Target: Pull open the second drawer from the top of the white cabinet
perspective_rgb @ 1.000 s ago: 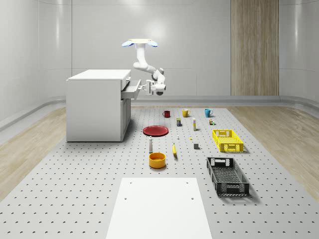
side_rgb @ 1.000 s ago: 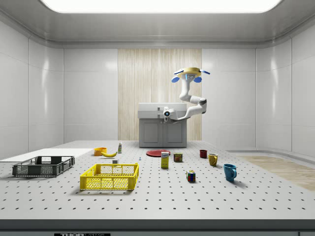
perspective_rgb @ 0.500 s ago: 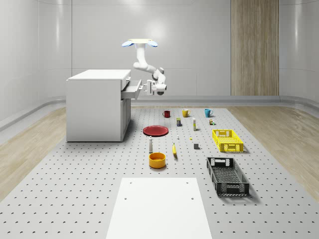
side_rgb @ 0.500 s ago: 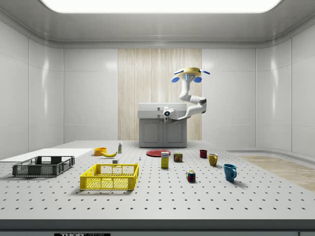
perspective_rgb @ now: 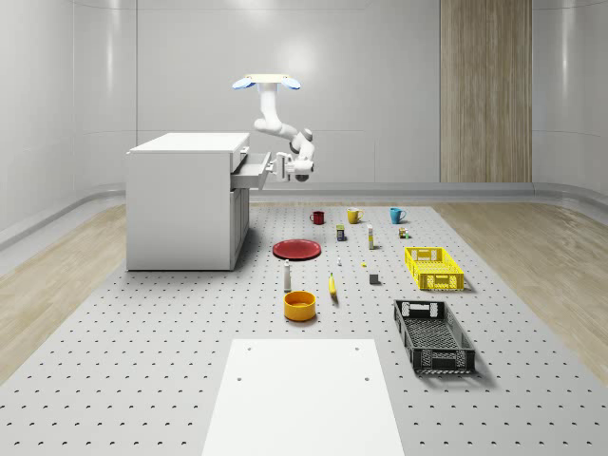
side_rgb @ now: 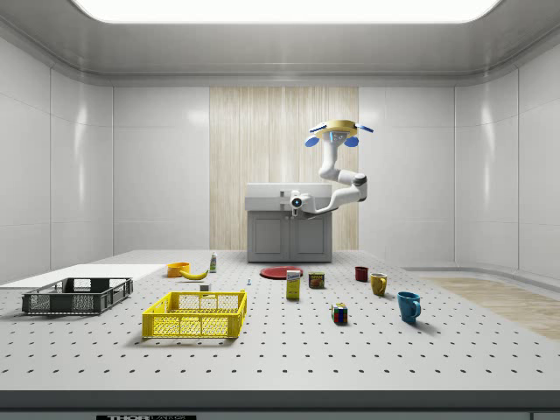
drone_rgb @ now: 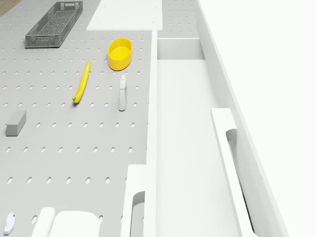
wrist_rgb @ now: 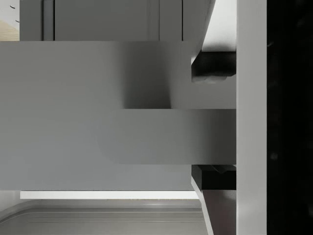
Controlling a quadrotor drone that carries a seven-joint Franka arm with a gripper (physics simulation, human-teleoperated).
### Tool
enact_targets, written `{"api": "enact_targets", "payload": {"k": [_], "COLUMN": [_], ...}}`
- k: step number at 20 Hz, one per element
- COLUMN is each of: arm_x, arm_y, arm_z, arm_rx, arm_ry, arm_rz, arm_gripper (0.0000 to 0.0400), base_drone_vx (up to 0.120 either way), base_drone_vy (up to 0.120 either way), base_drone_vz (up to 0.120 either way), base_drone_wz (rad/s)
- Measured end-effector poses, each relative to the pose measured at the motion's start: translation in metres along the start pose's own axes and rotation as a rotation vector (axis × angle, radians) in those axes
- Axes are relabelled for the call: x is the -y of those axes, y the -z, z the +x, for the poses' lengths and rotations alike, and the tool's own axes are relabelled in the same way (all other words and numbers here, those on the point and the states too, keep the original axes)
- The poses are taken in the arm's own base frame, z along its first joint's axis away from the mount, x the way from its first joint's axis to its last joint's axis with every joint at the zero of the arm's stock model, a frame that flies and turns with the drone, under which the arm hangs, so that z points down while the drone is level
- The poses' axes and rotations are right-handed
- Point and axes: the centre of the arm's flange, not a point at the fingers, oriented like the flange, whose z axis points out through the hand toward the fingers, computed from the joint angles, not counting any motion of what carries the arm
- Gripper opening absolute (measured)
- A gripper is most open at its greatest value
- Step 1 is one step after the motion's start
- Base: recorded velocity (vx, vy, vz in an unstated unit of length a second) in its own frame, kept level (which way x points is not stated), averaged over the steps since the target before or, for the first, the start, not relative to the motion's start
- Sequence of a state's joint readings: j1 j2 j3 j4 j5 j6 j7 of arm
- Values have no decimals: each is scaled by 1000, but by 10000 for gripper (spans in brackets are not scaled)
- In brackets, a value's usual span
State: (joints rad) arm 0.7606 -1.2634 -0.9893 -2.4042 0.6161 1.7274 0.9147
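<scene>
Cabinet (perspective_rgb: 183, 199): white, stands at the whole-scene view's left on the perforated floor.
Drone (perspective_rgb: 267, 83): hovers just beside the cabinet, above the drawer front.
Drawer (perspective_rgb: 250, 169): second from top, partly pulled out.
Gripper (perspective_rgb: 282, 168): at the drawer's handle (drone_rgb: 133, 205), fingers (wrist_rgb: 212, 66) on either side of it.

Whole-scene and side cameras sit far back, sharing the white cabinet (perspective_rgb: 185, 199); drone and wrist cameras sit close.

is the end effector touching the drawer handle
Touching. In the wrist view the dark fingertips sit one on each side of the handle, only the lower one against it. In the whole-scene view the end effector meets the drawer front.
</scene>
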Motion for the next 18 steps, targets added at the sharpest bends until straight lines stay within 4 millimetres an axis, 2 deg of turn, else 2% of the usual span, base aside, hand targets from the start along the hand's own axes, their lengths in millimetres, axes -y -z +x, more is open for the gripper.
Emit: {"api": "enact_targets", "payload": {"k": [1,4,18], "arm_x": [0,0,-1], "arm_y": [1,5,53], "arm_z": [0,0,1], "arm_rx": [0,-4,-8], "arm_ry": [0,1,0], "arm_rz": [0,-4,-8], "arm_gripper": [166,158,147], "base_drone_vx": [0,0,0], "base_drone_vy": [0,0,0], "base_drone_vz": [0,0,0], "base_drone_wz": [0,0,0]}}
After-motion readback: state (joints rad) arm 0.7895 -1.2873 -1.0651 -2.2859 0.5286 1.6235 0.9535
